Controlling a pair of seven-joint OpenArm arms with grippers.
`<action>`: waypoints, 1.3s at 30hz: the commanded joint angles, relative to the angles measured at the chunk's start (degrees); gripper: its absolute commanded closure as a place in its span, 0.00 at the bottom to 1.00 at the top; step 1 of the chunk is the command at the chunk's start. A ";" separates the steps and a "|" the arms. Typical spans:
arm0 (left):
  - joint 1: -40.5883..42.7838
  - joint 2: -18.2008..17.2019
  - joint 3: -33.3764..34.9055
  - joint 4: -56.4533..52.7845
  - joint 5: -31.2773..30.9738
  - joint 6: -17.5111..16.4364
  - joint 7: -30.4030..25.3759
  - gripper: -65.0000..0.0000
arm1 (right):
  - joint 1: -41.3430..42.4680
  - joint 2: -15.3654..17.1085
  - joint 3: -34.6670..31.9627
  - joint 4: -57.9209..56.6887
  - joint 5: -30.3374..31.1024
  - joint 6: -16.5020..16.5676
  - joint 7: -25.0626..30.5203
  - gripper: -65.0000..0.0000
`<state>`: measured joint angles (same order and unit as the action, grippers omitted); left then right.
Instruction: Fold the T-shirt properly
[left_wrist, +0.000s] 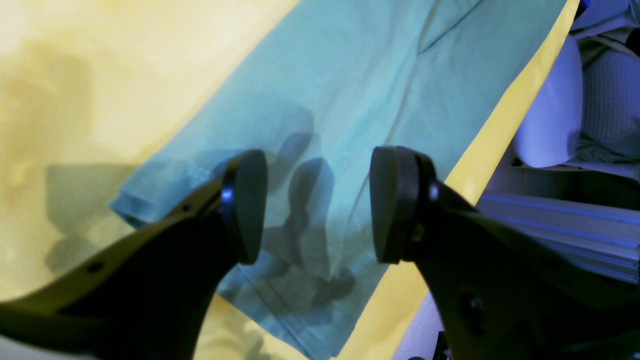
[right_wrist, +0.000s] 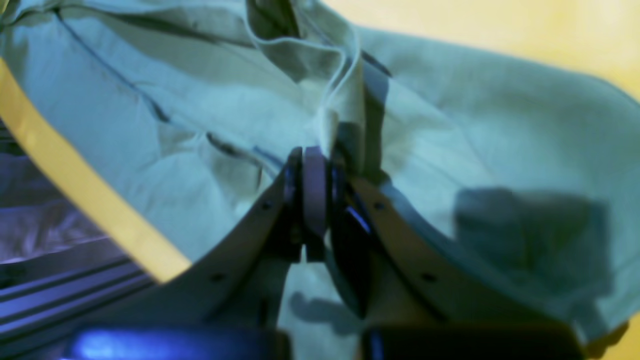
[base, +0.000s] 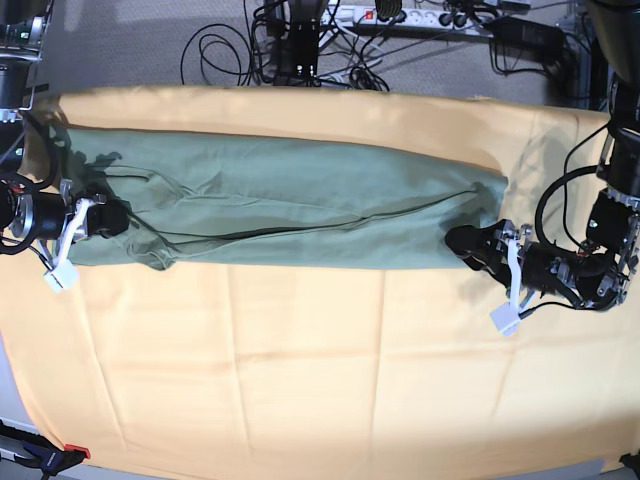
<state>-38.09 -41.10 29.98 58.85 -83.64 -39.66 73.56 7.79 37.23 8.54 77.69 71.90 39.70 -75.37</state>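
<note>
Green T-shirt (base: 290, 215) on yellow-orange cloth (base: 300, 370)

We see the left gripper (left_wrist: 318, 205) with its two dark jaws spread wide and nothing between them, hovering over the T-shirt (left_wrist: 350, 100). The green fabric runs diagonally across the yellow cloth (left_wrist: 100, 60), its hemmed end just beside one jaw. A seam and soft creases cross it above the jaws, whose shadows fall on the fabric. Beyond the shirt, a yellow strip borders a metal rail (left_wrist: 560, 225).
</note>
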 joint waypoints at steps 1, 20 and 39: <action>-1.77 -0.81 -0.52 0.61 -1.36 -0.34 -0.26 0.47 | 1.29 2.12 0.44 1.07 1.46 0.30 -0.35 1.00; -2.86 -1.64 -0.55 0.61 -1.36 -0.34 -0.22 0.47 | 0.66 6.82 0.44 0.98 0.61 0.30 -2.14 0.34; -6.73 -5.18 -0.55 0.61 -1.36 -0.34 -0.15 0.47 | 2.25 -0.02 0.50 1.60 -27.52 0.30 25.66 1.00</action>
<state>-42.87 -45.34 29.98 58.85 -83.68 -39.66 73.58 8.93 36.12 8.49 78.63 43.03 39.88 -51.00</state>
